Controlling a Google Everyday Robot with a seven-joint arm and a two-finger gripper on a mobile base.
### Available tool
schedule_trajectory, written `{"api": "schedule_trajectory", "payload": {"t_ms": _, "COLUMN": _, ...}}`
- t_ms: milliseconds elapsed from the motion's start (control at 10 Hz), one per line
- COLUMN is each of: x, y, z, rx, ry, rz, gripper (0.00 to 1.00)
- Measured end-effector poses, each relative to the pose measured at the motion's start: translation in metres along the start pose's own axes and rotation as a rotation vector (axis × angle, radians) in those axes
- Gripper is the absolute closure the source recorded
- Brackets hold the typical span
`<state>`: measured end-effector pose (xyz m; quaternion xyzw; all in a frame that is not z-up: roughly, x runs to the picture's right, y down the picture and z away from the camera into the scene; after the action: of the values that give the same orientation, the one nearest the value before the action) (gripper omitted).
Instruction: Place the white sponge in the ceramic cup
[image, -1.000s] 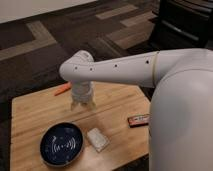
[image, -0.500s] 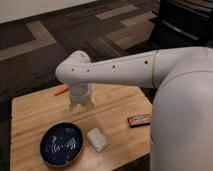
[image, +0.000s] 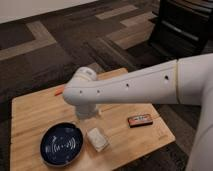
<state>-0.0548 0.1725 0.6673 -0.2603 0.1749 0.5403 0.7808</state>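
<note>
Now the gripper (image: 88, 114) hangs well above the middle of the wooden table (image: 35, 112), just beyond the white sponge (image: 97, 139). It has come closer to the near edge than half a second ago. The bend of the arm (image: 82, 82) sits closer too. The sponge has not moved. It lies flat on the table, just to the right of the blue plate (image: 61, 145), and nothing is touching it.

The big white arm comes in from the right, goes across the table, then bends and points straight down. Its thick end blocks the gripper, so I cannot tell if it is apart or together, or if it holds anything.

The ceramic cup is hard to find; the arm covers that part of the table. A small orange thing (image: 59, 91) peeks out on the far left, mostly behind the arm. A dark bar with red print (image: 140, 120) lies to the right, well apart from the sponge. The robot's body is cut off at the right edge.
</note>
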Motion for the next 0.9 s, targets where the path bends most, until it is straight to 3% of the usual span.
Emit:
{"api": "schedule_trajectory", "payload": {"t_ms": 200, "x": 0.021, "y": -0.017, "z": 0.017, "rx": 0.031, "ry": 0.018, "rz": -0.152, "gripper": 0.35}}
{"api": "schedule_trajectory", "payload": {"t_ms": 300, "x": 0.025, "y": -0.019, "z": 0.019, "rx": 0.043, "ry": 0.025, "rz": -0.183, "gripper": 0.35}}
{"api": "schedule_trajectory", "payload": {"t_ms": 600, "x": 0.025, "y": -0.019, "z": 0.020, "rx": 0.044, "ry": 0.028, "rz": -0.188, "gripper": 0.35}}
{"api": "schedule_trajectory", "payload": {"t_ms": 900, "x": 0.028, "y": -0.009, "z": 0.044, "rx": 0.045, "ry": 0.003, "rz": -0.327, "gripper": 0.35}}
